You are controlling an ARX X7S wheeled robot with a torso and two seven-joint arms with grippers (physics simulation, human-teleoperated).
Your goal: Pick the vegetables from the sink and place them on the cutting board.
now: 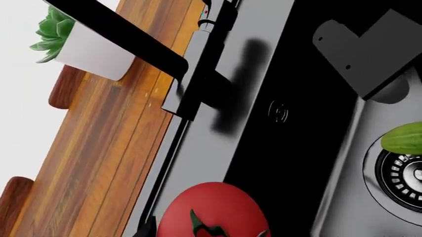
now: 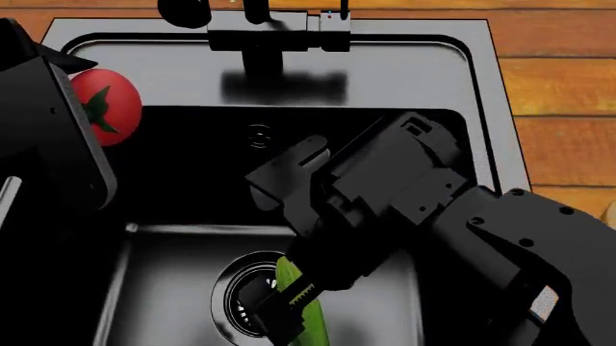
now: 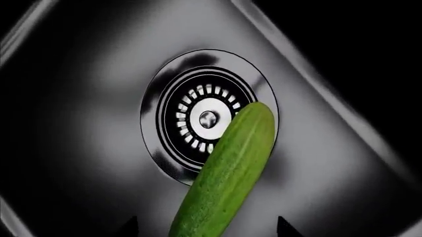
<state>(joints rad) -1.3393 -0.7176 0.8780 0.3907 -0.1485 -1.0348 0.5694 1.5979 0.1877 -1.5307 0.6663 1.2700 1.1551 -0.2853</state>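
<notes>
- Sink (image 2: 486, 86): deep basin with a grey steel rim and dark walls, set into the bench (image 2: 558, 94); serves as landmark for all entries.
- Drain (image 3: 207, 118): round metal fitting in the sink floor.
- Faucet (image 2: 274, 32): black, mounted on the sink's rear rim.
- Tomato (image 2: 104, 107): red with a green stem, raised above the sink's rim at the side where the left arm stands; left gripper (image 1: 197, 236) is at it, jaws mostly out of view, grasp cannot be told.
- Cucumber (image 3: 228, 177): green, lying on the sink floor, one end overlapping the drain's edge.
- Right gripper (image 2: 293, 303): lowered into the sink, jaws released, one either side of the cucumber.
- Potted plant (image 1: 79, 42): green leaves in a white pot, on the bench behind the sink.
</notes>
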